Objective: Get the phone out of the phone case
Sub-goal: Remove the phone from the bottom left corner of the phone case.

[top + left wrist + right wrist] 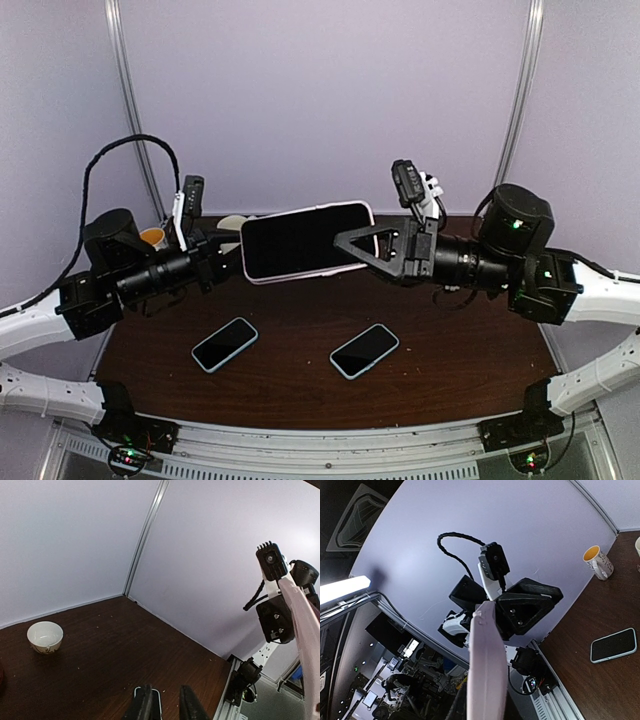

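Phone (300, 240), seated in its pink phone case (485, 665), hangs above the table (300, 395), clamped at one end by your right gripper (345, 243). Your left gripper (167, 706) stands narrowly parted and empty beside the other end. Separation looks unstarted; next, hook a case lip. Right finger contact is cut off from view.

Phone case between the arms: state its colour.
The phone case is pale pink, best seen in the right wrist view.
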Tool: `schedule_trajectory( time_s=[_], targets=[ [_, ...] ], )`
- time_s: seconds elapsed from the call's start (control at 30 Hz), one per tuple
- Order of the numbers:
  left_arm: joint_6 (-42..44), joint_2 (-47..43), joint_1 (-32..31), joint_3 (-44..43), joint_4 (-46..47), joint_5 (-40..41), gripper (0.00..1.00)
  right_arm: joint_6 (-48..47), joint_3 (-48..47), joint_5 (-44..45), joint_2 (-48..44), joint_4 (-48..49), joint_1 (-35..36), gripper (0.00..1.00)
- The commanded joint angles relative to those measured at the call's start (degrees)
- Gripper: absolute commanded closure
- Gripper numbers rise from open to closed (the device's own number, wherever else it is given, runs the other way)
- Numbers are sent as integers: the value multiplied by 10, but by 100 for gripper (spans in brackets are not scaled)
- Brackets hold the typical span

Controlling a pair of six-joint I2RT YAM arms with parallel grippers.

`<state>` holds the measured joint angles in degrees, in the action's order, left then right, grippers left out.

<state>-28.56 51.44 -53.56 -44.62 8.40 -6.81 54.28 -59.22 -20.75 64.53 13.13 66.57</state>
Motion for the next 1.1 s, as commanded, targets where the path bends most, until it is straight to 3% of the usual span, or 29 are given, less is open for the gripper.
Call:
schedule_trajectory(
  time_s=[0.0, 0.27, 0.37, 0.53, 0.77, 1.07],
  targets=[
    [27, -18, 2, -29, -61, 34, 77, -47, -24, 48, -29, -28, -3, 100],
    [43, -26, 3, -54, -141, 14, 68, -142, -9, 104, -64, -68, -13, 100],
    [50, -29, 3, -55, -139, -38, 57, -181, 5, 115, -79, -66, -19, 100],
    [31, -25, 2, -72, -126, -130, 52, -234, 32, 127, -102, -36, -23, 100],
    [-98, -1, 2, -98, -64, -184, 51, -238, 34, 180, -113, -40, -24, 100],
    [-341, 25, 2, -59, 46, -119, 52, -69, 21, 239, -98, -66, -32, 100]
  ],
)
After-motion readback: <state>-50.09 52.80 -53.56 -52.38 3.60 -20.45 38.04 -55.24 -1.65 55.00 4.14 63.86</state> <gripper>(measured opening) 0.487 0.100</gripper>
